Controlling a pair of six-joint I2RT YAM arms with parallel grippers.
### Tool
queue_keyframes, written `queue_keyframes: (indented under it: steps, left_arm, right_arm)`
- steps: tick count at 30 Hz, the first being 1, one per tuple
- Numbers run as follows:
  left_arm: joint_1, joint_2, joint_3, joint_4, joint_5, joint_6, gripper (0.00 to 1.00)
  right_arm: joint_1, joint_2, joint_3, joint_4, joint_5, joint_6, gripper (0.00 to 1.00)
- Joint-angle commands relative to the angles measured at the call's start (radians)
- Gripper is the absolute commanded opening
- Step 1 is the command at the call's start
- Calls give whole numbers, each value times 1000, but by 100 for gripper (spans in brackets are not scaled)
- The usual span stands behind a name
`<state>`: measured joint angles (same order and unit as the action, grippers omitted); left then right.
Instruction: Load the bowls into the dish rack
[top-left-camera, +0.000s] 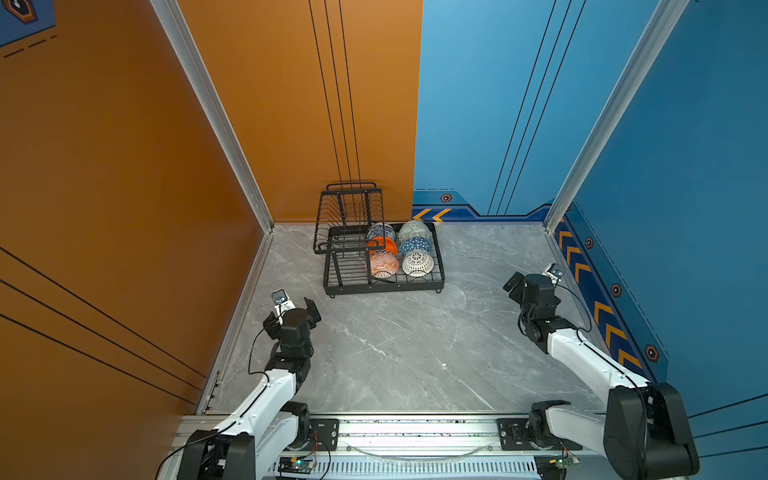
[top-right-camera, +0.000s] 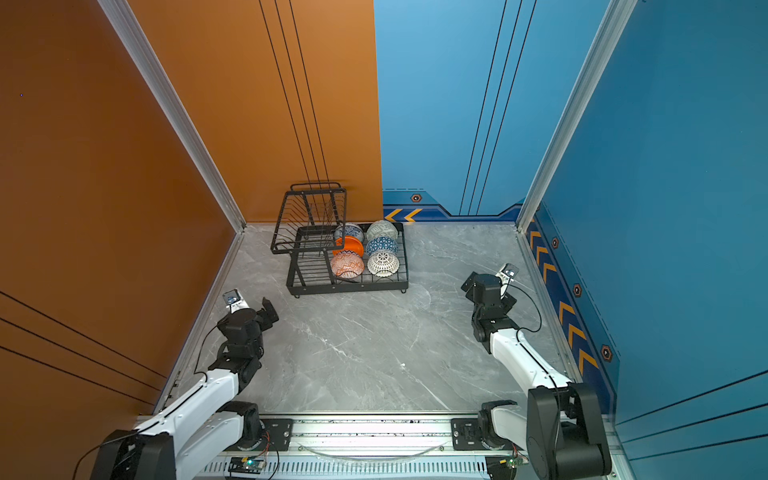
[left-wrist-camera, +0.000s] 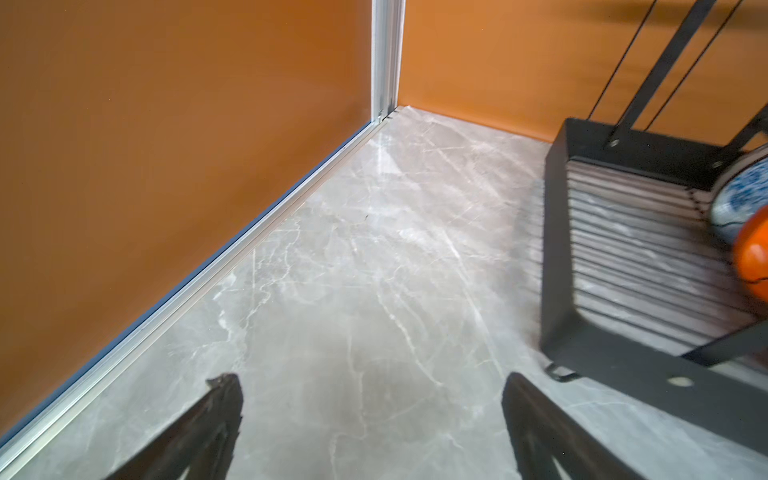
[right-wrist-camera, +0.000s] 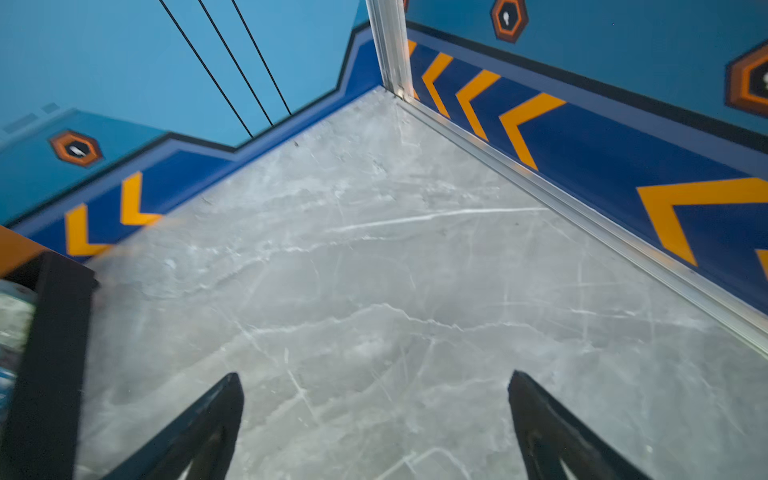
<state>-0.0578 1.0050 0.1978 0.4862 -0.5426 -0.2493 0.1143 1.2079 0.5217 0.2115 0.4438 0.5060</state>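
Jaws, left and right alike, stand wide apart, holding nothing, over the table (top-left-camera: 395, 353). All six bowls (top-left-camera: 384, 246) sit in two rows on the lower tray of the dish rack (top-left-camera: 349, 272), seemingly tipped rim-down, though your view is distant.

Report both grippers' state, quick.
Left gripper: open, holding nothing.
Right gripper: open, holding nothing.

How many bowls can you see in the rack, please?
6, all in the rack, lower tray: left column floral, orange, geometric from back to front; right column green, blue, white.
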Motion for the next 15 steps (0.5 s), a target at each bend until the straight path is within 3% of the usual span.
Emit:
queue_keyframes:
  steps: [1,5,7,10,12,15]
  left_arm:
    - [19,94,-9,224,-23,71,98]
    - [36,217,28,307,41,102,98]
    - [42,299,40,395,74,104,98]
    - [41,479,44,637,120,154,98]
    - [18,440,73,522,148,176,98]
    - [9,472,70,565,187,202,98]
  right_arm:
    - [17,-25,-36,128,104,-108,100]
    - [99,-57,-102,273,244,-347,100]
    - [90,-30,-147,369,284,-418,100]
    - [25,45,-196,495,218,-398,100]
    - [-5,115,-218,608,165,-390,100]
    - [-11,200,-233,739,73,-393,100]
